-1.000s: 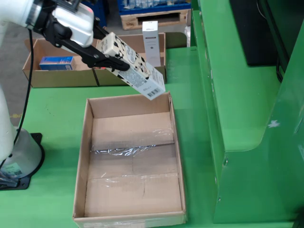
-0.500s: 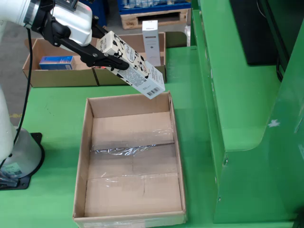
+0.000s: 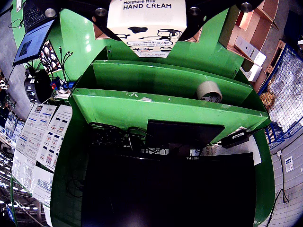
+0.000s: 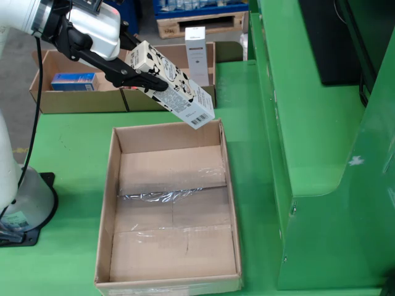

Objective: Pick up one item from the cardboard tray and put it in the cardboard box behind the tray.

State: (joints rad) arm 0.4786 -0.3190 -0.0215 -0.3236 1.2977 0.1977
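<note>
I see the green bench (image 4: 74,154) carrying an empty cardboard tray (image 4: 108,203) mid-frame. The claw (image 4: 145,83) is clamped on the hand cream carton (image 4: 173,92), tilted, upper left, above the tray's far edge. Cardboard box (image 4: 74,98) behind. Concrete floor (image 4: 15,68) beyond.

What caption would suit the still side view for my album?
End effector holds a tilted hand cream carton above the far edge of an empty box on a green table.

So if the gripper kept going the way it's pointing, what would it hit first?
Judging by the wrist view, probably the green shelving dead ahead. The gripper slants down to the right, holding the hand cream box, whose end would likely arrive first. Depth is unclear.
</note>
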